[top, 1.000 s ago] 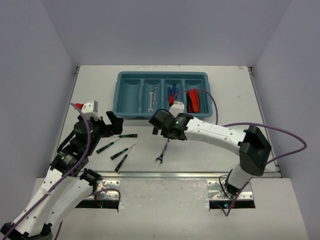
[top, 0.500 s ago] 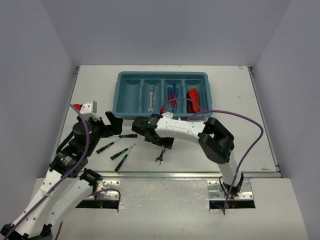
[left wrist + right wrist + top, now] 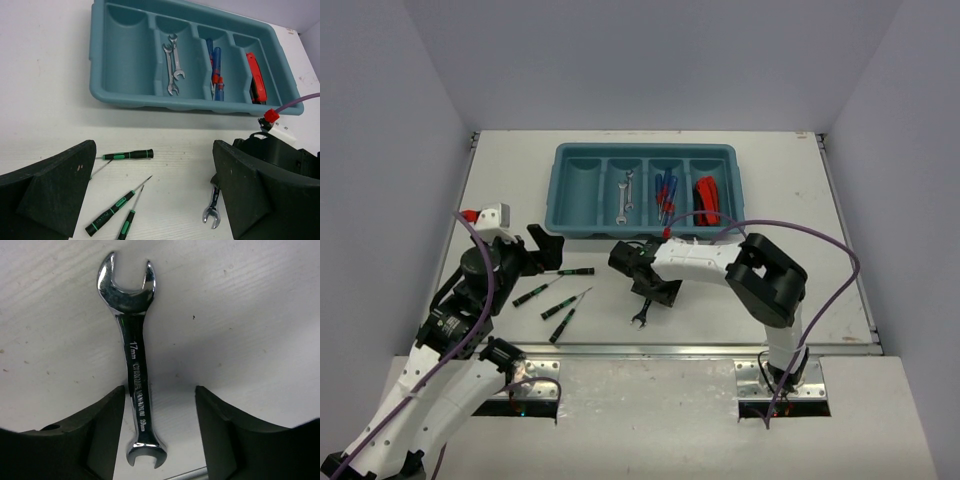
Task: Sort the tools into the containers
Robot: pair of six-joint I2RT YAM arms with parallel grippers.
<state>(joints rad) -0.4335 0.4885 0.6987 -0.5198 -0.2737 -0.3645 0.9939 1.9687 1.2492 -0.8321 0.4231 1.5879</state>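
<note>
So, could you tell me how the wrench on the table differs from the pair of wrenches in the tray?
The table wrench lies alone on the table, inside the open right tool; the tray wrenches lie side by side in the tray, second compartment from the left. The table wrench's stamp reads 17mm; the tray wrenches' markings are too small to read. All are silver open-ended wrenches.

Bright, even light from above, with soft, faint shadows on the white tabletop (image 3: 510,190). Focus is sharp. Glare flares on the shiny silver steel wrench (image 3: 135,360).
</note>
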